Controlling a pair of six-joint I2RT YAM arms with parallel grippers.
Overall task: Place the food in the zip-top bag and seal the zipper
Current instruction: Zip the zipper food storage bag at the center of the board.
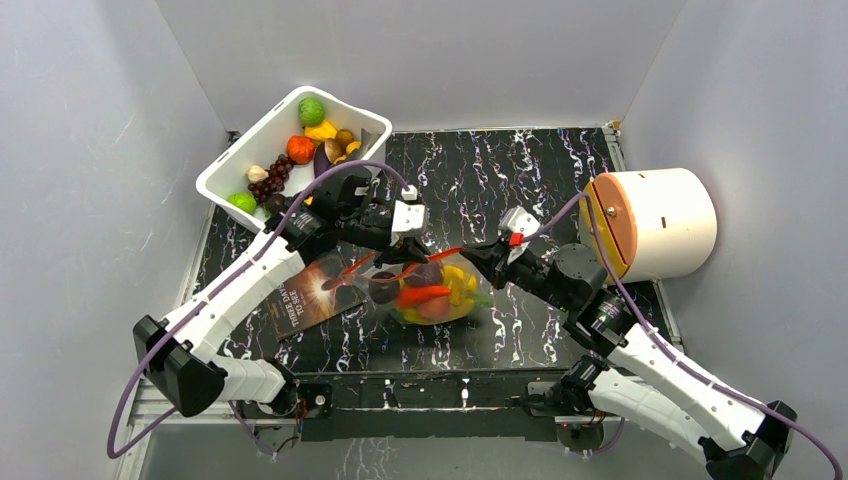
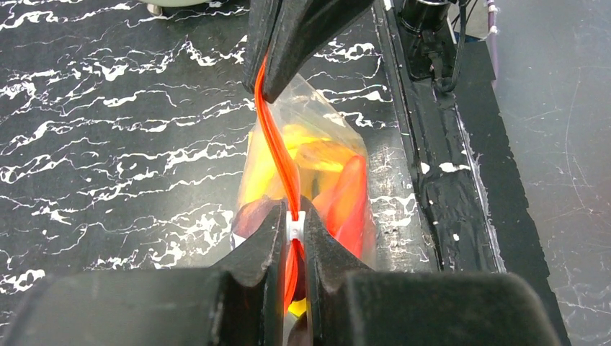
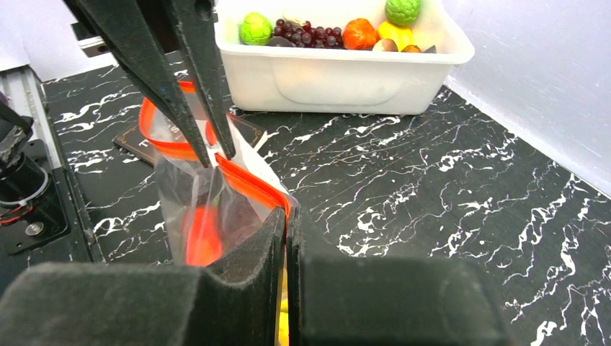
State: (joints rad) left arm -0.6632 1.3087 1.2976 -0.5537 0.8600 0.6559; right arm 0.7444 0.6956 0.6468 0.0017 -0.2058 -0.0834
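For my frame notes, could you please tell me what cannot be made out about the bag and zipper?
Left wrist view: the zipper between the left fingers is hidden, so its seal there is unknown.
Right wrist view: the right fingers cover the near corner of the zip-top bag.
Top view: the toy food overlaps inside the bag; pieces cannot be counted.
Top view: print on the booklet is too small.

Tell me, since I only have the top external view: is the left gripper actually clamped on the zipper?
Observer: Yes. The left wrist view shows the left gripper shut on the zipper, at a small white piece.
Operator: And the right one?
Observer: The right gripper is shut on the strip's end at the zip-top bag corner.
Operator: Mouth closed?
Observer: Not fully. The right wrist view shows it looping open beyond the left fingers.
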